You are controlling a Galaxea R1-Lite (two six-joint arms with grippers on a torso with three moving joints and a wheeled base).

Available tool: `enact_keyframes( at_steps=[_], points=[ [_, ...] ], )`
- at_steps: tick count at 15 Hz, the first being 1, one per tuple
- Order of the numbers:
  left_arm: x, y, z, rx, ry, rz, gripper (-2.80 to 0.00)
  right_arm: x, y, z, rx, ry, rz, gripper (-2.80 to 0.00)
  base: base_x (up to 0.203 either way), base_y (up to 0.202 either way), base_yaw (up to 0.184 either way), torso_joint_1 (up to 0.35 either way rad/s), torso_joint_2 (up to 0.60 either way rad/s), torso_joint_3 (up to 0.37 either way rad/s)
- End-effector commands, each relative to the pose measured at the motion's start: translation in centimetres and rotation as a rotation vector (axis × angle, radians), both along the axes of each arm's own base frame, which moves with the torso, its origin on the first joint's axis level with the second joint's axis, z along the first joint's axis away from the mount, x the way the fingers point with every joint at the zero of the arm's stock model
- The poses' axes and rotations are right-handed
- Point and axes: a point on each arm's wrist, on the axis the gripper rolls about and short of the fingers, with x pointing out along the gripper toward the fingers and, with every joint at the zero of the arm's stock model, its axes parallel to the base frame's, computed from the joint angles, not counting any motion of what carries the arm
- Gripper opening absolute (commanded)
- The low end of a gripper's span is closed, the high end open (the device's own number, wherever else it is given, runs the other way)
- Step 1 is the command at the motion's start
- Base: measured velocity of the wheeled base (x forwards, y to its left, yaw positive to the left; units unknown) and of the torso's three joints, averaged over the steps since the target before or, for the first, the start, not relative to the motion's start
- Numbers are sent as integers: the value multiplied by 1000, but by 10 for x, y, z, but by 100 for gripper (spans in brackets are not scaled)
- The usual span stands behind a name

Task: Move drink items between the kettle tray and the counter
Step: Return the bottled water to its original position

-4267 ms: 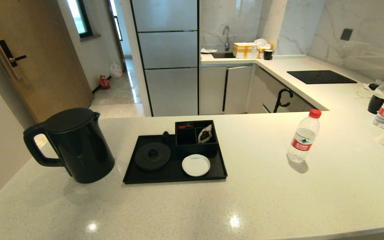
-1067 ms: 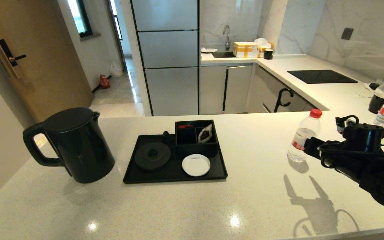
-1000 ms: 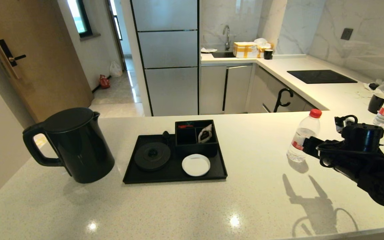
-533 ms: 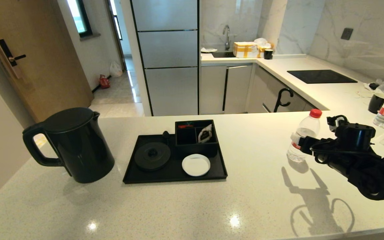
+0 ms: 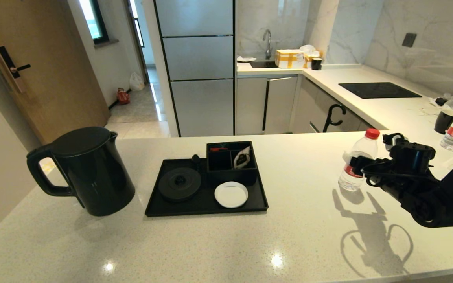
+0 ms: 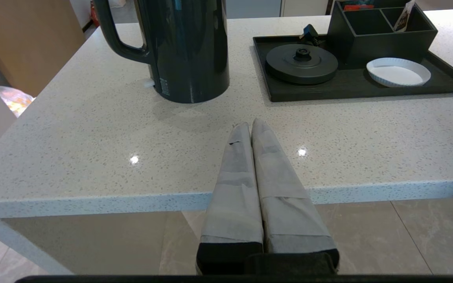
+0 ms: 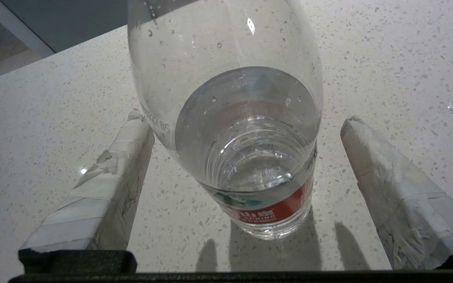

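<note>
Your right hand (image 5: 358, 167) sits low over the surface (image 5: 297, 236) toward its right edge, fingers (image 7: 104, 184) spread wide apart with the bottle (image 5: 357, 161) standing between them. The right wrist view shows the bottle upright, its long axis vertical, straight ahead of the hand. One finger is almost against the bottle's wall at label height, and the other has a plain gap beside it; I cannot tell whether the near one touches. So the bottle lies off-centre in the opening, and closing now would, I judge, nudge it sideways before both fingers bear on it. You may want to shift the hand away from the open-gap side first. The fingers meet the bottle at label height, on smooth wet-looking plastic, which could slip or dent under a hard squeeze. The tray (image 5: 159, 208) lies well apart to the left of the bottle, near the middle of the surface, with its round base (image 5: 179, 184), divided box (image 5: 230, 173) and white coaster (image 5: 231, 194). The kettle (image 5: 89, 173) stands on the surface just beside the tray's left edge, not on the base. Your left hand (image 6: 250, 129) hangs off the near edge of the surface, fingers pressed together and holding nothing, pointed between kettle and tray. It is the nearer arm for the kettle, the right for the bottle.
</note>
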Motion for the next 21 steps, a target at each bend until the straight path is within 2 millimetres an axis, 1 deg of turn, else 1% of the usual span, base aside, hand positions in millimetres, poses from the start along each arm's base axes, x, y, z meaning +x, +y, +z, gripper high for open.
enact_keyframes(
  at_steps=[1, 3, 5, 8, 9, 10, 14, 16, 17, 19, 20, 21],
  points=[
    [0, 0, 0, 0, 0, 0, -280, 8, -1, -5, -3, -7, -5, 0, 0, 0, 0, 0, 0, 0],
    [0, 0, 0, 0, 0, 0, -280, 17, -1, -8, -29, -16, -10, 0, 0, 0, 0, 0, 0, 0],
    [0, 0, 0, 0, 0, 0, -280, 21, -1, -16, -62, -9, -10, 0, 0, 0, 0, 0, 0, 0],
    [0, 0, 0, 0, 0, 0, -280, 27, -3, -31, -160, -40, -51, 0, 0, 0, 0, 0, 0, 0],
    [0, 0, 0, 0, 0, 0, -280, 28, -3, -34, -188, -48, -64, 0, 0, 0, 0, 0, 0, 0],
    [0, 0, 0, 0, 0, 0, -280, 28, -4, -34, -190, -46, -72, -280, 0, 0, 0, 0, 0, 0],
    [0, 0, 0, 0, 0, 0, -280, 28, -3, -33, -191, -44, -76, -280, 0, 0, 0, 0, 0, 0],
    [0, 0, 0, 0, 0, 0, -280, 26, -1, -25, -190, -48, -76, -280, 0, 0, 0, 0, 0, 0],
    [0, 0, 0, 0, 0, 0, -280, 22, 2, -13, -187, -64, -72, -280, 0, 0, 0, 0, 0, 0],
    [0, 0, 0, 0, 0, 0, -280, 8, 17, 15, -183, -103, -47, -280, 0, 0, 0, 0, 0, 0],
    [0, 0, 0, 0, 0, 0, -280, 1, 27, 20, -182, -100, -23, -280, 0, 0, 0, 0, 0, 0],
    [0, 0, 0, 0, 0, 0, -280, -5, 42, 25, -181, -101, 21, -280, 0, 0, 0, 0, 0, 0]
  ],
)
